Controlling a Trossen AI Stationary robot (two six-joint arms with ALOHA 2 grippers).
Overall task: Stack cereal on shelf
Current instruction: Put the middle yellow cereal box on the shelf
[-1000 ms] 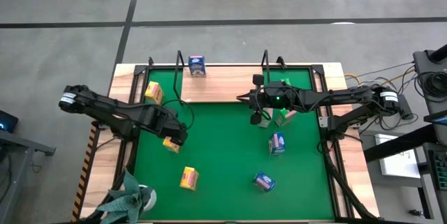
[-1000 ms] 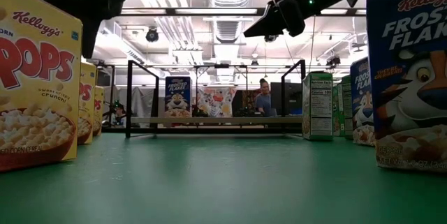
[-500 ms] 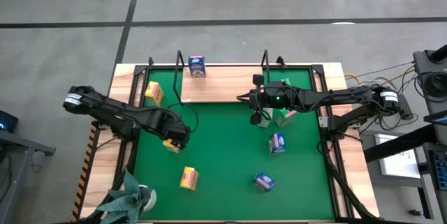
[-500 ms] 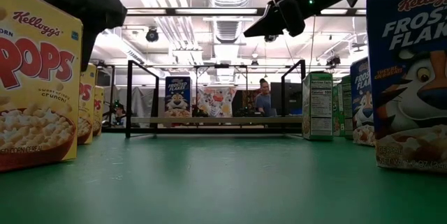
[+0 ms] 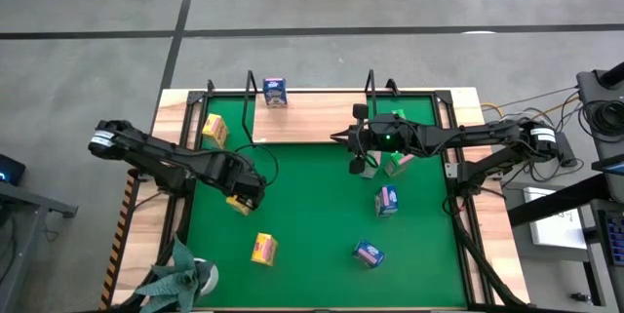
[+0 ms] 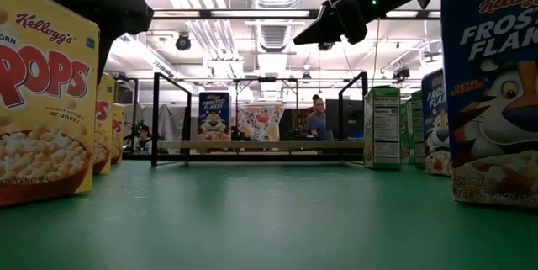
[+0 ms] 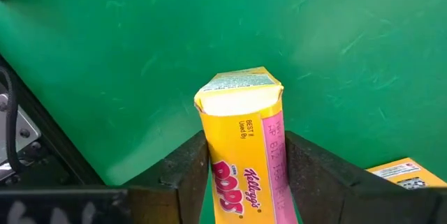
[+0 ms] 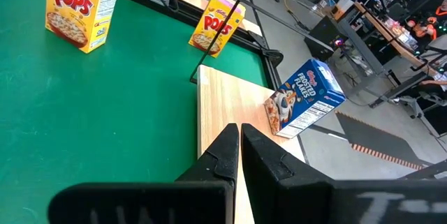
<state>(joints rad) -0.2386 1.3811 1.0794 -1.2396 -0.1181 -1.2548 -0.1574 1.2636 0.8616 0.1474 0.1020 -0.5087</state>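
A yellow cereal box [image 7: 241, 154] stands upright on the green mat [image 5: 312, 206] toward the left, and my left gripper [image 5: 244, 196] is shut on it from above. My right gripper [image 5: 336, 138] hangs shut in the air by the near edge of the wooden shelf [image 5: 322, 118], holding nothing. One blue box [image 5: 275, 91] stands on the shelf's far left part. Another yellow box [image 5: 214, 130] stands at the far left, and a third [image 5: 263, 248] nearer the front. Two blue boxes [image 5: 387, 200] [image 5: 368, 253] stand on the right of the mat. My left gripper pinches the yellow box between its two fingers [image 7: 188, 175], one on each of two opposite sides [image 7: 208, 158], a little below the box's top. The fingers point straight down. The box stands upright with its bottom on the mat.
Green boxes [image 5: 395, 162] stand under my right arm near the shelf's right end. Black wire uprights [image 5: 251, 84] [image 5: 370, 81] rise at the shelf's ends. A plant [image 5: 180, 274] sits at the near left corner. A person shows in the room beyond the table.
My left gripper has sunk a little over the yellow box, which stands where it was.
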